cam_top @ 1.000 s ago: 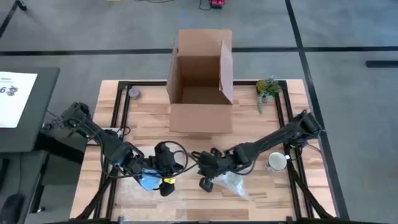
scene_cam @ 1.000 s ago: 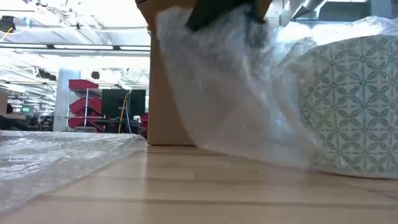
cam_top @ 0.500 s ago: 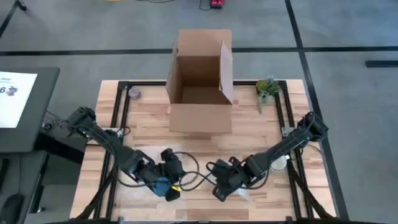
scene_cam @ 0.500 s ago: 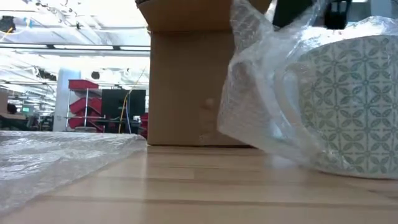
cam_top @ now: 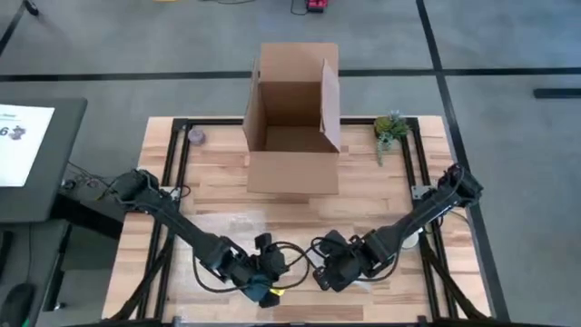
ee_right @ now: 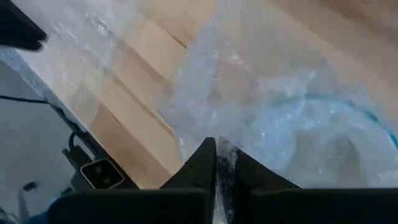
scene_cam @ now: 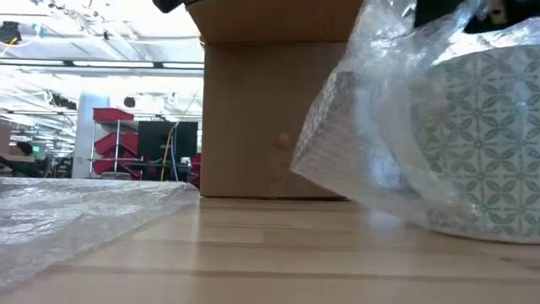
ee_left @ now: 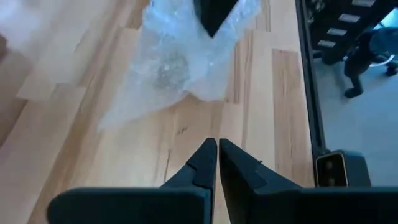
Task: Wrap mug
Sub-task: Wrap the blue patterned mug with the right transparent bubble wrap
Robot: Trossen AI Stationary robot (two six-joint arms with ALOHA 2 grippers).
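Note:
A mug (scene_cam: 494, 143) with a green leaf pattern stands on the table near its front edge, under a clear sheet of bubble wrap (scene_cam: 380, 127). In the high view the wrap (cam_top: 357, 276) and my right arm hide the mug. My right gripper (ee_right: 217, 152) is above the mug, shut on the wrap. My left gripper (ee_left: 216, 155) is shut and holds nothing. It stands just left of the right gripper (cam_top: 329, 274), at the front edge (cam_top: 270, 283), pointing toward the wrap (ee_left: 180, 62). My right gripper pinches a gathered bit of the bubble wrap (ee_right: 220, 142) between its two fingers; how many layers cannot be told. The wrap is held up above the mug and falls over the mug's side. Its lower fold (scene_cam: 337, 173) hangs just over the tabletop beside the mug.
An open cardboard box (cam_top: 292, 118) stands at the back middle. A second sheet of bubble wrap (cam_top: 227, 222) lies flat at the middle left. A small plant (cam_top: 390, 129) and a grey roll (cam_top: 195, 137) are at the far corners. A white cup (cam_top: 413, 239) shows behind my right arm.
Both grippers have moved toward the table's near edge and to the right. The right gripper has drawn the wrap across the mug: it first hung in front of the mug's left side and now lies over it.

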